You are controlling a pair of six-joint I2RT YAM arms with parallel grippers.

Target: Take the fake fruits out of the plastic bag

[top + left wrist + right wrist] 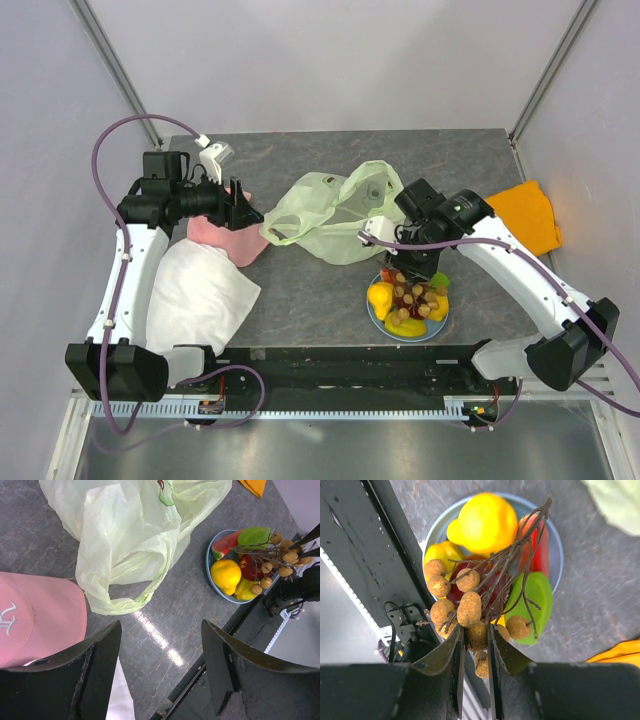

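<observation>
While left pincer [159,647] gapes wide (near plastic bag [130,535]), right pincer [475,636] clamps brown fruit bunch [469,608]

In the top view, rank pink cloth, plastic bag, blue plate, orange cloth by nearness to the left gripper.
1. pink cloth, beside the left gripper
2. plastic bag, table centre
3. blue plate, near edge
4. orange cloth, right edge

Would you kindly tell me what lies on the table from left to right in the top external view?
white cloth → plastic bag → light-blue plate holding fake fruits → orange cloth
</observation>
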